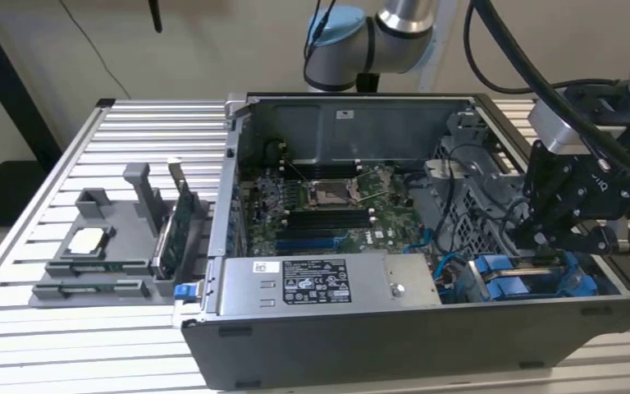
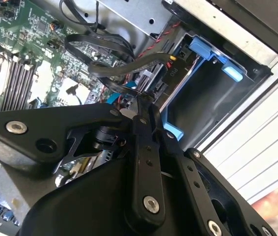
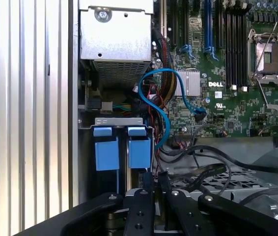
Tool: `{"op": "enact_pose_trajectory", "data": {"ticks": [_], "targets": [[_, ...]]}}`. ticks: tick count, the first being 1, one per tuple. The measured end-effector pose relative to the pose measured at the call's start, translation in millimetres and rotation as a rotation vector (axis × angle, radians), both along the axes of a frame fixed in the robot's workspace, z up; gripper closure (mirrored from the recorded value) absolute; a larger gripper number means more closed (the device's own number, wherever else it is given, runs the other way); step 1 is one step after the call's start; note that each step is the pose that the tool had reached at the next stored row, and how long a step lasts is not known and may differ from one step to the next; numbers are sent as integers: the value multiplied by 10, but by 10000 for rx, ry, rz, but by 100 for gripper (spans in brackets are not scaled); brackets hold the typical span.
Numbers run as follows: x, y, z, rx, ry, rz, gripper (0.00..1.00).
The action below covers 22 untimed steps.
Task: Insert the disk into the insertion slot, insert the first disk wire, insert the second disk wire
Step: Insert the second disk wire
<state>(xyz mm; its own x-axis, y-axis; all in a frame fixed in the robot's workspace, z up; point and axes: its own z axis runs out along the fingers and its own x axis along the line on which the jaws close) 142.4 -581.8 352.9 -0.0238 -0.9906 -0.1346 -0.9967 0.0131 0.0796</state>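
1. We see an open computer case [image 1: 403,246] lying on a tabletop [image 1: 30,328] of silver ribbed slats; behind it stands a pale wall, with a dark upright post at the exterior view's left.
2. On the tabletop at the exterior view's left, well apart from the case, sits a grey fixture [image 1: 102,254] holding small parts.
3. Inside the case lies the green motherboard [image 1: 331,205], and a grey labelled power-supply box [image 1: 321,283] sits along the near wall.
4. The arm reaches into the case's corner at the exterior view's right, its black hand [image 1: 545,246] low over the blue carrier frames [image 1: 534,279].
5. In the first wrist view, the two blue carrier tabs [image 3: 117,147] stand side by side in the insertion slot [image 3: 87,162], so the disk seems seated there; its metal body we cannot make out.
6. The hand's fingers [image 3: 151,189] sit pressed close together beside a black cable [image 3: 203,172]; we cannot tell whether they pinch anything.
7. A light-blue wire [image 3: 161,103] loops from the bay toward the motherboard.
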Motion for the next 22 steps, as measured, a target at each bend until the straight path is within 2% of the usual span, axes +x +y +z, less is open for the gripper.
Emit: {"op": "enact_pose_trajectory", "data": {"ticks": [17,22], "targets": [[7,-81,-46,0,-15,0,84],[9,-83,-48,0,-15,0,84]]}}
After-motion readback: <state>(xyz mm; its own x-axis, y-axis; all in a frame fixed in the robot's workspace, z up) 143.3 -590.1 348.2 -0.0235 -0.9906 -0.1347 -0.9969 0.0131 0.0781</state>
